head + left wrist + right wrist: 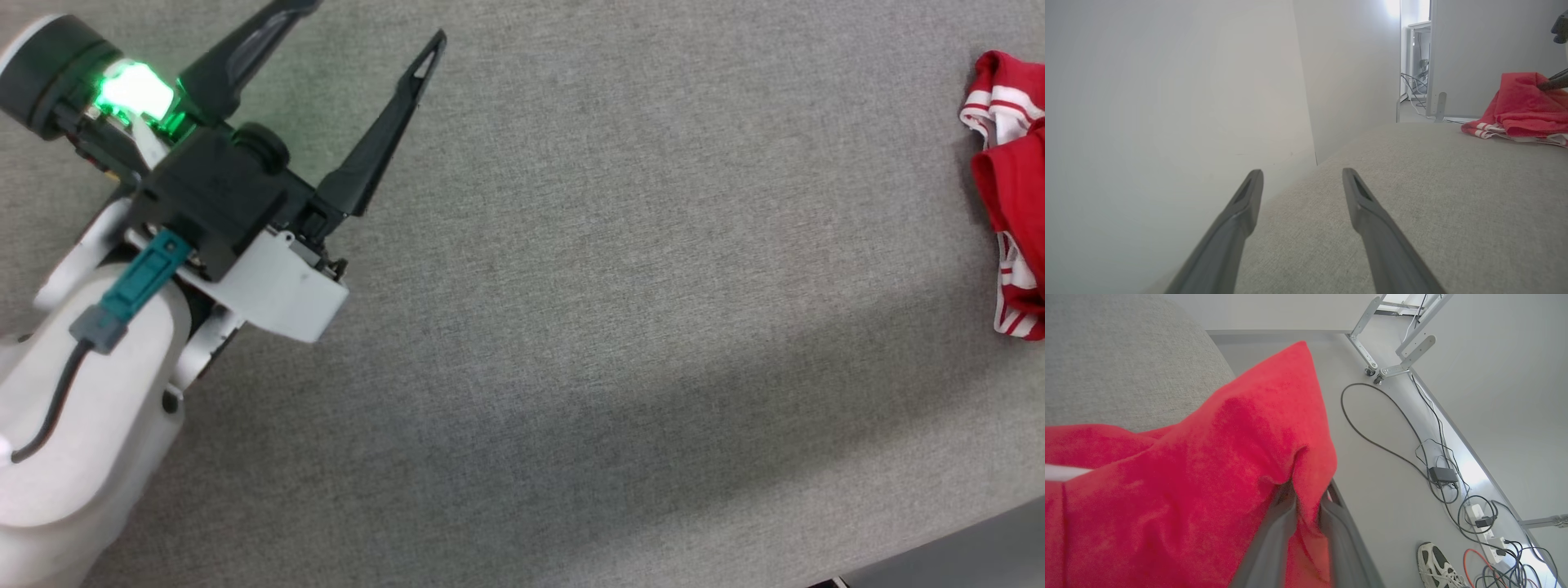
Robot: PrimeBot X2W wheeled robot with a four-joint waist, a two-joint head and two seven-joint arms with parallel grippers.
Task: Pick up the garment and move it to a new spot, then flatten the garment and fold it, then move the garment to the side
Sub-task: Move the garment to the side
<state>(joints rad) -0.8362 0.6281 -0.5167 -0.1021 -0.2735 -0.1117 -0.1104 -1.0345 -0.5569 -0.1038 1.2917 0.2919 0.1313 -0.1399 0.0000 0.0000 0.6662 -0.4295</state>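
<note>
The garment (pixel 1012 180) is a red shirt with white-and-red striped bands, bunched at the far right edge of the grey table (pixel 571 327). In the left wrist view the garment (pixel 1523 102) rises in a peak where the right arm's dark fingertips (pixel 1551 83) meet it. My right gripper (pixel 1306 506) has a fold of the red garment (pixel 1188 477) pinched between its fingers, lifted over the table's edge. My left gripper (pixel 371 24) hovers open and empty over the table's left part, far from the shirt; its fingers (pixel 1301 173) spread wide.
The table's near edge runs across the lower right corner (pixel 939 555). Beside the table, the floor holds cables and a power strip (pixel 1482 522), a shoe (pixel 1437 563) and a wheeled metal frame (pixel 1392 355). A pale wall panel (pixel 1167 102) stands left of the table.
</note>
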